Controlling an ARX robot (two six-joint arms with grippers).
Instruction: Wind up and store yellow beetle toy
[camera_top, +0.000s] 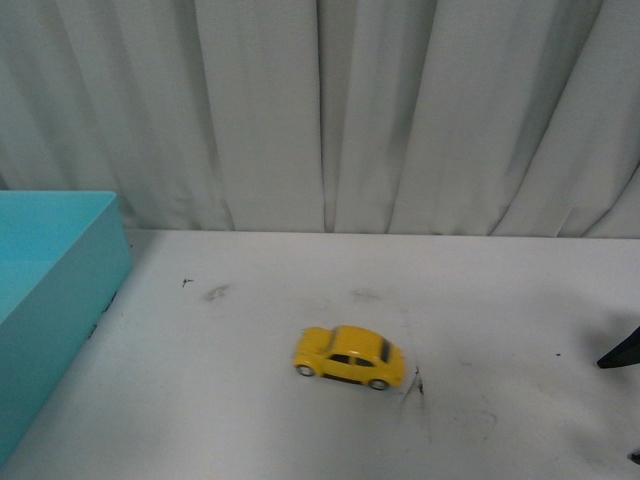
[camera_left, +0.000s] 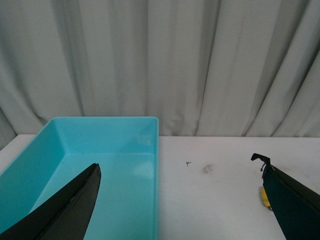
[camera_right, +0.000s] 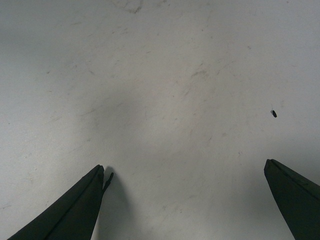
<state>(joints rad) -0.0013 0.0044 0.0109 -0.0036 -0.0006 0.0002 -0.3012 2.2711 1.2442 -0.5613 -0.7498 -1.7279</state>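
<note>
The front view shows one yellow beetle toy (camera_top: 350, 357) on its wheels on the surface (camera_top: 230, 420), well apart from the one turquoise bin (camera_top: 60, 280) at left. The left wrist view catches only a yellow sliver of it. The left claw (camera_left: 181, 167) and right claw (camera_right: 184, 165) are both spread wide and empty.

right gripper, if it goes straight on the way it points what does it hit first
Most likely the scuffed white table: the right gripper points down at it, open, with nothing in between. The yellow beetle toy is not in that line.
</note>
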